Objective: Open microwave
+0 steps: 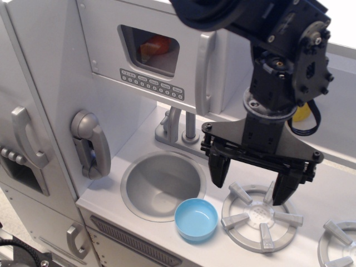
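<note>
The microwave point(105, 50) is a light grey cabinet at the upper left. Its flat door has a rounded window point(150, 50) with something orange-red behind it, and a button row point(151, 84) below. Its long vertical silver handle point(203, 73) runs down the door's right edge. The door looks shut. My black gripper point(251, 181) hangs open and empty over the counter, below and to the right of the handle, above the left burner. Its two fingers point(218, 169) point down, wide apart.
A round sink point(161, 184) sits in the counter, with a faucet point(177, 129) behind it. A blue bowl point(196, 219) sits at the sink's right rim. Burners point(260, 218) lie to the right. A grey toy phone point(92, 144) hangs left. A windowless door with a curved handle point(25, 139) stands far left.
</note>
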Robot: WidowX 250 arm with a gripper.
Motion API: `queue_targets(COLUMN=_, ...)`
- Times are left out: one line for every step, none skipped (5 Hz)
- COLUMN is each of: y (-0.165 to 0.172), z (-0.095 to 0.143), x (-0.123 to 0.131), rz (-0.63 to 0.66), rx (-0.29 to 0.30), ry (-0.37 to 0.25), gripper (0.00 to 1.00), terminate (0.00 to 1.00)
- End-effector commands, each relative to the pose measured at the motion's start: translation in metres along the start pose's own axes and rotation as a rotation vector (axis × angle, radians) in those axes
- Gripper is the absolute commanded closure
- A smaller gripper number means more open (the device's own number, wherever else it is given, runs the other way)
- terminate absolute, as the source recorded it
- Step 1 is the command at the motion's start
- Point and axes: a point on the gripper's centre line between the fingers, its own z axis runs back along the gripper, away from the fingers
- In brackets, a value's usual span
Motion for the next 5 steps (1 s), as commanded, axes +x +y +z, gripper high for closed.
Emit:
queue_targets(y=0.000, z=0.000, x=0.000, rz=0.000, rx=0.000, ry=0.000, gripper=0.00, terminate=0.00)
queue_targets(y=0.044, z=0.007, x=0.040, rz=0.021, rx=0.024, ry=-0.130, gripper=0.00, terminate=0.00)
queue_targets(y=0.078, z=0.023, x=0.071, rz=0.030, rx=0.001, ry=-0.194, gripper=0.00, terminate=0.00)
queue_targets(y=0.098, z=0.035, x=0.099, rz=0.082, rx=-0.025, ry=-0.261, gripper=0.00, terminate=0.00)
queue_targets(y=0.096, z=0.042, x=0.113, rz=0.102, rx=-0.056, ry=-0.272, gripper=0.00, terminate=0.00)
